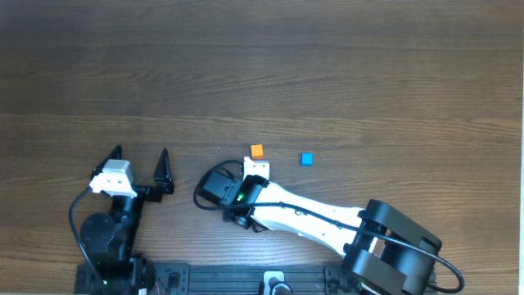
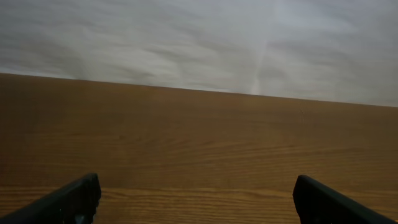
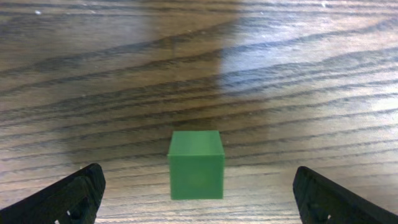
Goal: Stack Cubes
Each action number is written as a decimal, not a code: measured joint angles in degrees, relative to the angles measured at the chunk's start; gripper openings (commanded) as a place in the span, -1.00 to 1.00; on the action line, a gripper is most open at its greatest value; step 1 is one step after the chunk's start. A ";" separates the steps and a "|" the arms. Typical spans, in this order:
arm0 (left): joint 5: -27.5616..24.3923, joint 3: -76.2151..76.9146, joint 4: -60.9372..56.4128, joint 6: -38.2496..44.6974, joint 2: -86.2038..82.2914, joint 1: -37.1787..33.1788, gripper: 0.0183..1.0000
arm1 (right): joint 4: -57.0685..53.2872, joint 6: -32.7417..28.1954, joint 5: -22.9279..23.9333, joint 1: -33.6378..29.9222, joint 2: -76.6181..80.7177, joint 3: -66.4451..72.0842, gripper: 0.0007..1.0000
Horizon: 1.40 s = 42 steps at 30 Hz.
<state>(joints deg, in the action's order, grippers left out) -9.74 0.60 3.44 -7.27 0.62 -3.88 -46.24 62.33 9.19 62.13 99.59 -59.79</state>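
— What do we have nearest, at our right gripper (image 3: 200, 205)?
— It's released, fingers spread wide. Our green cube (image 3: 196, 165) sits on the table (image 1: 262, 65) between them, touching neither.
— And farther out?
— From above, we see the orange cube (image 1: 257, 151) just past the right wrist, with the blue cube (image 1: 306, 159) near it, apart.
— Our left gripper (image 1: 139, 156)?
— Released too, well left of the cubes.
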 measured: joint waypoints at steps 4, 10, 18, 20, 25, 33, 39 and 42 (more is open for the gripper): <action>0.00 0.00 0.00 0.00 0.00 0.00 1.00 | 0.50 -1.51 0.26 -0.44 0.00 0.09 0.88; 0.00 0.00 0.00 0.00 0.00 0.00 1.00 | 1.73 -3.93 0.46 -0.59 0.02 0.94 0.82; 0.00 0.00 0.00 0.00 0.00 0.00 1.00 | 4.50 -5.86 0.44 -0.59 0.02 2.71 0.79; 0.00 0.02 0.00 0.00 0.00 0.00 1.00 | 5.14 -5.99 0.44 -0.59 0.02 3.45 0.78; 0.00 0.00 0.00 0.00 0.00 0.00 1.00 | 6.05 -6.05 0.42 -0.66 0.02 4.59 0.66; 0.00 0.00 0.00 0.00 0.00 0.00 1.00 | 6.60 -6.78 -0.04 -0.92 0.02 4.63 0.36; 0.00 0.00 0.00 0.00 0.00 0.00 1.00 | 6.69 -6.88 -0.48 -0.92 0.02 4.63 0.14; 0.00 0.00 0.00 0.00 0.00 0.00 1.00 | 6.69 -6.82 -0.74 -0.92 0.02 4.63 0.04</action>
<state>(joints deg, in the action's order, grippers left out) -9.74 0.60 3.44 -7.27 0.62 -3.88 -39.55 55.51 8.45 61.21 99.61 -55.16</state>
